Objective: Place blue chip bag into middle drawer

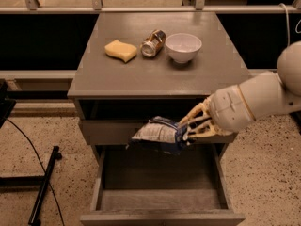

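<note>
Just one blue chip bag (pixel 157 135) in the shot, and it's hanging in the air, lying roughly sideways and all crumpled, with a white patch facing up. It's sitting right in front of the one closed grey drawer front (pixel 106 131) and over the back part of the open middle drawer (pixel 160 199), not resting on the drawer floor.

One gripper (pixel 187 128) is holding it by the right end, fingers (pixel 195 121) clenched tight on the foil. It's reaching in from the right on a chunky white arm (pixel 254 102), which is crossing the cabinet's right front corner.

Room-wise: the single open drawer is pulled out toward the camera, and its plain grey board floor is showing wide below the bag. Low side walls are running down the left and right, and the front rim is sitting at the very bottom of the view. The front edge of the cabinet top (pixel 160 81) is jutting out just above the bag, with a dark gap under it.

Three things are sitting up top, well apart from the bag: one yellow sponge (pixel 121 50), one metal can (pixel 154 43) lying on its side, and one white bowl (pixel 184 46), lined up left to right, with the can just beside the bowl.

One black stand (pixel 44 185) is lying on the speckled floor off to the left, well away from the drawer
</note>
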{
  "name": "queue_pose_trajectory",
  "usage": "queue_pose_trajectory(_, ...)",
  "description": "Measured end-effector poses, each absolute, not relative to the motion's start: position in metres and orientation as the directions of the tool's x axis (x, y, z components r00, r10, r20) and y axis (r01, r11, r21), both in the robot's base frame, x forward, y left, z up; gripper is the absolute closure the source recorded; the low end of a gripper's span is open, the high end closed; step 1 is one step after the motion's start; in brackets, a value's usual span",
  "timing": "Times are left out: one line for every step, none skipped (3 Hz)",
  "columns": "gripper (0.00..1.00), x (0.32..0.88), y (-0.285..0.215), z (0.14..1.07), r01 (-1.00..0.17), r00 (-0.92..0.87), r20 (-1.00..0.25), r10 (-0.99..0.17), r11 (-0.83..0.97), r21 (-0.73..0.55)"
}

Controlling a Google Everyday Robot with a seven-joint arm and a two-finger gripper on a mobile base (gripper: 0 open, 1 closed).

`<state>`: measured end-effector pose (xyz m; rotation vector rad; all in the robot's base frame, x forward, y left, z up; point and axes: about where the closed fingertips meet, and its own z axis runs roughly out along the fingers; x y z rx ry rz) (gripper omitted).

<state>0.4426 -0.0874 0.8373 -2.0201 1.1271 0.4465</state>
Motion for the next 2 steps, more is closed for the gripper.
queue_pose_trajectory(1.0,0.441,-0.1,0.787,-0.741,0.656,-0.472,-0.589,-0.38,-0.555)
queue_pose_trajectory(1.0,0.438,-0.111,0.752,-0.651,0.741,-0.378,-0.555,-0.457,-0.606)
